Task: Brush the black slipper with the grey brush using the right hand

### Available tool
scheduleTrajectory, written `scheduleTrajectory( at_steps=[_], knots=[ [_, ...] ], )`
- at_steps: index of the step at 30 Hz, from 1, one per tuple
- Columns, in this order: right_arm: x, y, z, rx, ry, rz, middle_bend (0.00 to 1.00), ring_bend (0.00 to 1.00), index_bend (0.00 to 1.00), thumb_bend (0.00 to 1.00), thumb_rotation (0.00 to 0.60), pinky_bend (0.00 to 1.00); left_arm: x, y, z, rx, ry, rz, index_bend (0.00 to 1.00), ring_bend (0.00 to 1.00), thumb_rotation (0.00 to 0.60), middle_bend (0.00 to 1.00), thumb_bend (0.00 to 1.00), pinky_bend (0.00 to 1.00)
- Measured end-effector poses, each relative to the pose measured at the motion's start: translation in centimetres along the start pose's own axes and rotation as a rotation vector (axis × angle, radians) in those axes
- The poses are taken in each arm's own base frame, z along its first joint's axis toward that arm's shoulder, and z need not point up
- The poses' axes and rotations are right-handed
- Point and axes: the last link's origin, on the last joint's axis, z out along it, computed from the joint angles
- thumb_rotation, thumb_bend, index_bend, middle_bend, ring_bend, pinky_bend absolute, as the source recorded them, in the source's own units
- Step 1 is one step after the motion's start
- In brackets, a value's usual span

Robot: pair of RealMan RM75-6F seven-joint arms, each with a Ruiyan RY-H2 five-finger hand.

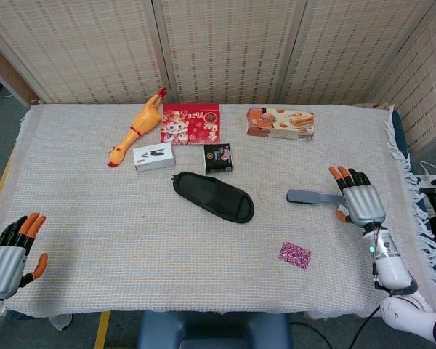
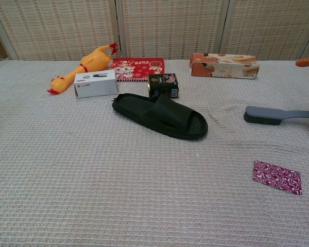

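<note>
Left hand [image 1: 11,254] raised at the near left corner of the surface [image 1: 94,225], palm down, fingers spread, holding nothing. Black slipper [image 1: 213,196] lies mid-surface, angled, sole down, just in front of a small dark packet [image 1: 218,157]. Grey brush [image 1: 320,197] right of the slipper, well apart, bristles down, handle pointing right. Right hand [image 1: 360,200] raised over the handle end, back of hand up, fingers extended and apart, empty; whether it touches the handle, cannot tell.

right hand [image 1: 362,202] fingers spread, left hand [image 1: 11,254] raised
</note>
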Motion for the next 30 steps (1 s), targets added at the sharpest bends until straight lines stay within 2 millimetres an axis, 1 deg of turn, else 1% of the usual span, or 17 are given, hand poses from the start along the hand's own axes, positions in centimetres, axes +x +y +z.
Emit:
scheduleTrajectory(
  at_steps=[3,5,8,11,13,15,18,20,23,27,30],
  knots=[
    [-1.0,-0.9,1.8,-0.005,-0.042,0.004,0.01,0.00,0.02,0.16,0.600,0.13,0.1,-0.1,-0.1,0.002,0.000,-0.004,0.00,0.00,0.586,0.00,0.48,0.11],
    [-1.7,-1.1,2.5,-0.016,-0.064,0.013,0.03,0.00,0.04,0.16,0.600,0.15,0.2,-0.2,-0.3,0.005,0.001,-0.007,0.00,0.00,0.584,0.00,0.48,0.11],
    [-2.4,-1.5,3.3,-0.020,-0.070,0.008,0.07,0.01,0.05,0.16,0.600,0.21,0.2,-0.3,-0.3,0.002,0.004,-0.004,0.00,0.00,0.577,0.00,0.48,0.11],
    [-3.0,-2.3,4.0,-0.011,-0.082,0.021,0.11,0.05,0.11,0.16,0.600,0.25,0.2,-0.3,-0.3,-0.001,0.006,-0.008,0.00,0.00,0.575,0.00,0.48,0.11],
    [-3.3,-2.6,4.3,-0.004,-0.085,0.025,0.16,0.11,0.16,0.16,0.600,0.30,0.2,-0.4,-0.3,0.000,0.006,-0.010,0.00,0.00,0.574,0.00,0.48,0.11],
    [-3.5,-2.9,4.6,0.001,-0.084,0.019,0.18,0.14,0.17,0.16,0.600,0.32,0.2,-0.4,-0.3,0.002,0.005,-0.012,0.00,0.00,0.572,0.00,0.48,0.11],
    [-3.8,-3.2,5.1,0.006,-0.079,0.017,0.19,0.14,0.19,0.16,0.600,0.32,0.2,-0.4,-0.3,0.001,0.000,-0.014,0.00,0.00,0.573,0.00,0.48,0.11],
    [-3.9,-3.4,5.4,0.009,-0.077,0.022,0.21,0.16,0.25,0.16,0.600,0.34,0.2,-0.4,-0.4,-0.002,0.000,-0.017,0.00,0.00,0.574,0.00,0.48,0.11],
    [-4.1,-3.6,5.8,0.012,-0.072,0.010,0.24,0.19,0.32,0.16,0.600,0.36,0.2,-0.3,-0.3,-0.011,0.000,-0.019,0.00,0.00,0.574,0.00,0.48,0.11],
    [-4.3,-4.0,6.1,0.018,-0.072,0.010,0.25,0.20,0.34,0.16,0.600,0.36,0.1,-0.4,-0.3,-0.006,-0.001,-0.021,0.00,0.00,0.577,0.00,0.48,0.11],
    [-4.4,-4.2,6.3,0.021,-0.075,0.009,0.26,0.20,0.35,0.16,0.600,0.36,0.2,-0.5,-0.3,-0.002,-0.003,-0.023,0.00,0.00,0.578,0.00,0.48,0.11]
  ],
)
